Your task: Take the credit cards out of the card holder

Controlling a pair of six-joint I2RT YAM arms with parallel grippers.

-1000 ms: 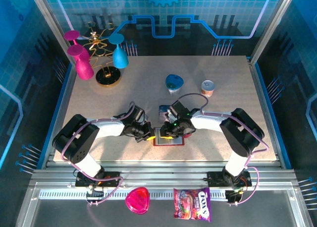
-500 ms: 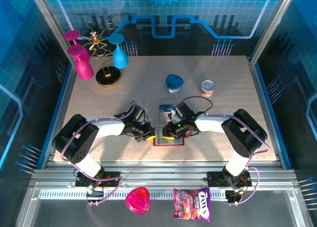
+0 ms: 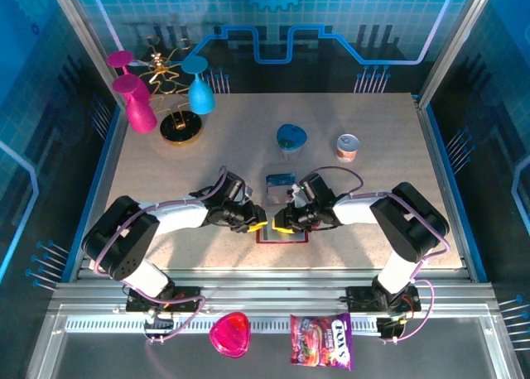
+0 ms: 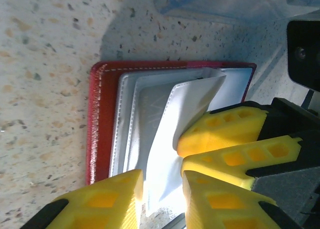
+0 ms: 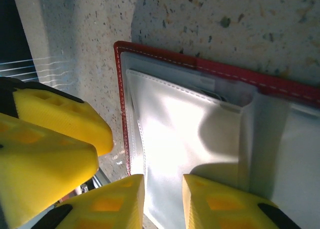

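Note:
The dark red card holder (image 3: 282, 239) lies open near the table's front edge, its pale inner pockets (image 4: 150, 104) facing up. My left gripper (image 3: 257, 224) comes in from the left and my right gripper (image 3: 282, 223) from the right, meeting over it. In the left wrist view my left gripper (image 4: 162, 199) stands slightly open, a lifted white pocket flap running between its fingers. My right gripper (image 5: 162, 201) is also slightly open, low over a flat pocket (image 5: 185, 124) of the holder (image 5: 210, 69). The credit cards are hidden inside the pockets.
A small bluish see-through plastic piece (image 3: 281, 183) lies just behind the holder. Further back sit a blue heart-shaped dish (image 3: 291, 136) and a small can (image 3: 348, 147). A gold stand with pink and blue glasses (image 3: 178, 127) is back left. A pink heart dish (image 3: 230, 333) and candy bag (image 3: 321, 342) rest on the near ledge.
My left gripper has slid right onto the holder and its jaws have parted from shut. The right wrist has shifted a little to the right; its jaws have barely changed.

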